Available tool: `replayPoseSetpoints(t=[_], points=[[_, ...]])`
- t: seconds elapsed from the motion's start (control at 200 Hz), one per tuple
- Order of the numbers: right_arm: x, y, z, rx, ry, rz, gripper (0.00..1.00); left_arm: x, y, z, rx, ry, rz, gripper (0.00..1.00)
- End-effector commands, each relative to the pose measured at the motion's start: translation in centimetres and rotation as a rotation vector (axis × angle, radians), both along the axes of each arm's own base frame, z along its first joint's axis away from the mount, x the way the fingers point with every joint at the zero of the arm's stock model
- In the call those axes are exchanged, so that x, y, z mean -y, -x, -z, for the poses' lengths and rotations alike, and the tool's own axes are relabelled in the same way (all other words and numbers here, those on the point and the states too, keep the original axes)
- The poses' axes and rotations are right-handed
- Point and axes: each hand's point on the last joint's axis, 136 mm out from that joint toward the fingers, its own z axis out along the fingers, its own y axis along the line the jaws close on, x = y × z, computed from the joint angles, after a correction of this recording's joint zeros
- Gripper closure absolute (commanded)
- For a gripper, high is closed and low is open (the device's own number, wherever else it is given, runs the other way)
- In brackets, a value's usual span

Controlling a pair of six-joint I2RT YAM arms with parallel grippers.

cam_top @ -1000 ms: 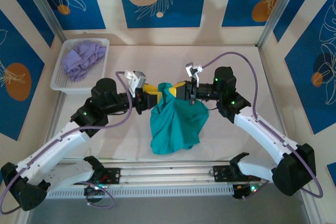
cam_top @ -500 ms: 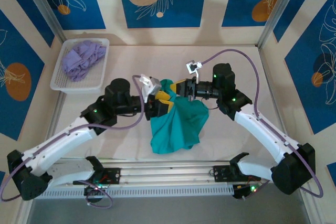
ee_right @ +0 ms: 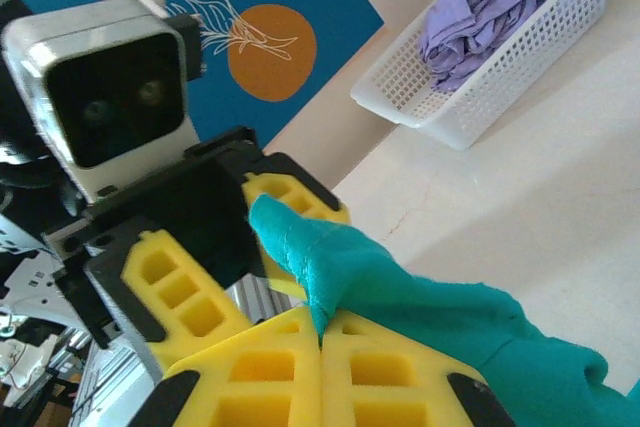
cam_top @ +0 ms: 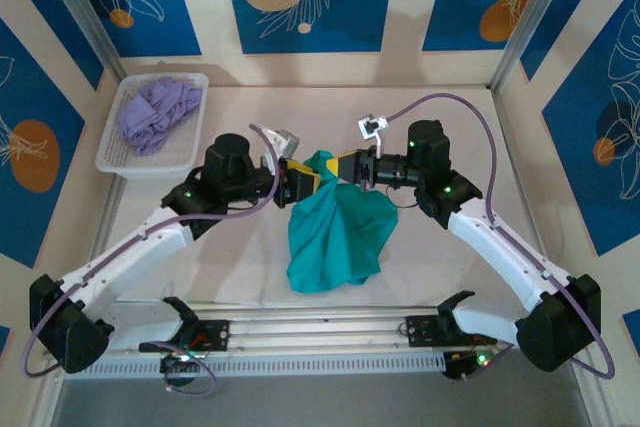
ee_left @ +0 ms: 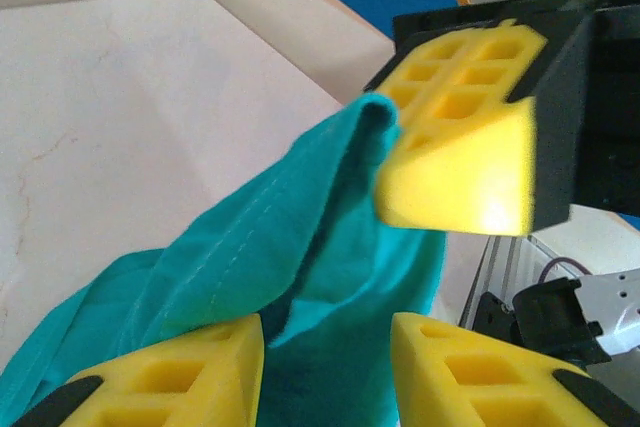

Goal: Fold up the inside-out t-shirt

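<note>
The teal t-shirt (cam_top: 335, 237) hangs bunched over the middle of the table, its top edge pinched in my right gripper (cam_top: 337, 169), which is shut on it. In the right wrist view a folded tip of the t-shirt (ee_right: 430, 307) sticks up from the closed gripper (ee_right: 322, 332). My left gripper (cam_top: 306, 183) faces it from the left, almost touching. Its yellow fingers (ee_left: 170, 377) stand apart with loose teal cloth (ee_left: 250, 247) hanging between them, not clamped. In the left wrist view the right gripper's fingers (ee_left: 460, 147) hold the cloth just above.
A white mesh basket (cam_top: 110, 157) with a lavender-purple garment (cam_top: 155, 112) stands at the back left, also seen as the basket (ee_right: 480, 87) in the right wrist view. The pale table (cam_top: 450, 117) lies all around, and the metal rail (cam_top: 320, 332) runs along the near edge.
My left arm has come down a little, keeping its open fingers at the shirt's top edge beside the right gripper. The right gripper has barely moved.
</note>
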Motion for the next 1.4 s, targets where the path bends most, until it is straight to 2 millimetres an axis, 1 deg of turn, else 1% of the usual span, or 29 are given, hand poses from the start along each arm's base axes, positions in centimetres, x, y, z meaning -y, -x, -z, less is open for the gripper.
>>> replayPoseSetpoints(t=[0.0, 0.105, 0.19, 0.34, 0.43, 0.485, 0.56, 0.6, 0.64, 0.7, 0.755, 0.835, 0.9, 0.945, 1.02, 1.095, 1.16, 1.2, 1.22, 1.225, 1.235, 1.24, 1.245, 1.25, 1.32, 1.345, 1.395], points=[[0.2, 0.7, -1.4, 0.026, -0.032, -0.022, 1.0, 0.9, 0.2, -1.5, 0.002, 0.052, 0.055, 0.62], [0.2, 0.9, -1.6, 0.031, -0.038, -0.032, 1.0, 1.2, 0.2, -1.3, 0.001, 0.045, 0.07, 0.64], [0.2, 0.9, -1.5, 0.029, -0.036, -0.033, 1.0, 1.3, -0.1, -1.2, 0.002, 0.043, 0.07, 0.68], [0.2, 0.8, -1.2, 0.027, -0.028, -0.03, 1.0, 1.6, -0.2, -1.5, 0.001, 0.059, 0.08, 0.81], [0.5, 0.5, -0.7, 0.029, -0.005, -0.007, 1.0, 1.4, -0.3, -1.7, 0.006, 0.059, 0.071, 0.94], [0.8, 0.0, -0.3, 0.031, 0.025, 0.033, 1.0, 1.2, -0.2, -1.7, 0.007, 0.059, 0.061, 1.0], [1.3, -1.2, 0.6, 0.019, 0.104, 0.133, 1.0, 1.1, -0.1, -2.1, -0.004, 0.072, 0.051, 1.0], [1.6, -2.0, 1.1, 0.028, 0.177, 0.205, 0.94, 1.0, 0.0, -2.3, -0.014, 0.084, 0.043, 1.0], [1.8, -2.3, 1.5, 0.042, 0.246, 0.262, 0.85, 0.8, -0.1, -2.5, -0.03, 0.097, 0.021, 1.0], [1.8, -1.9, 1.5, 0.09, 0.307, 0.299, 0.73, 0.2, -0.6, -2.6, -0.056, 0.111, -0.044, 1.0], [1.8, -1.0, 1.5, 0.145, 0.312, 0.299, 0.64, -0.5, -1.1, -2.5, -0.068, 0.119, -0.107, 1.0], [1.9, 0.7, 2.0, 0.204, 0.258, 0.258, 0.57, -1.0, -1.3, -2.7, -0.064, 0.141, -0.141, 1.0], [1.3, 1.9, 2.6, 0.23, 0.208, 0.192, 0.51, -0.9, -1.4, -3.0, -0.071, 0.158, -0.144, 1.0], [0.7, 2.5, 3.7, 0.234, 0.195, 0.152, 0.43, -0.8, -1.4, -3.3, -0.077, 0.17, -0.141, 1.0], [-0.2, 2.4, 5.8, 0.222, 0.212, 0.135, 0.37, -0.6, -1.2, -3.9, -0.084, 0.192, -0.127, 1.0], [-1.0, 1.6, 6.9, 0.215, 0.221, 0.142, 0.35, -0.5, -0.9, -4.4, -0.094, 0.209, -0.109, 1.0], [-1.8, 1.2, 7.1, 0.22, 0.219, 0.13, 0.35, -0.4, -0.7, -4.6, -0.102, 0.222, -0.095, 1.0], [-2.1, 0.7, 7.1, 0.225, 0.226, 0.138, 0.4, -0.3, -0.4, -4.7, -0.104, 0.229, -0.084, 1.0], [-2.1, 0.4, 7.2, 0.223, 0.235, 0.15, 0.44, -0.3, -0.3, -4.8, -0.101, 0.231, -0.079, 1.0], [-2.1, 0.3, 7.1, 0.223, 0.237, 0.154, 0.47, -0.3, -0.3, -4.8, -0.101, 0.231, -0.078, 1.0], [-2.1, 0.1, 7.1, 0.224, 0.242, 0.162, 0.5, -0.3, -0.2, -4.8, -0.099, 0.232, -0.075, 1.0], [-2.0, 0.0, 7.2, 0.221, 0.247, 0.168, 0.5, -0.3, -0.1, -4.9, -0.098, 0.232, -0.073, 1.0], [-2.0, -0.1, 7.2, 0.221, 0.249, 0.173, 0.53, -0.4, -0.1, -4.9, -0.097, 0.233, -0.073, 1.0], [-1.9, -0.2, 7.2, 0.22, 0.252, 0.179, 0.55, -0.4, -0.1, -4.9, -0.096, 0.234, -0.071, 1.0], [-0.4, -2.2, 7.4, 0.189, 0.322, 0.302, 0.74, -0.4, 0.6, -5.2, -0.071, 0.231, -0.044, 1.0], [0.3, -2.8, 7.2, 0.174, 0.339, 0.347, 0.78, -0.4, 0.7, -5.2, -0.063, 0.227, -0.037, 1.0], [1.3, -3.7, 7.1, 0.148, 0.36, 0.397, 0.84, -0.3, 1.3, -5.1, -0.044, 0.219, -0.008, 1.0]])
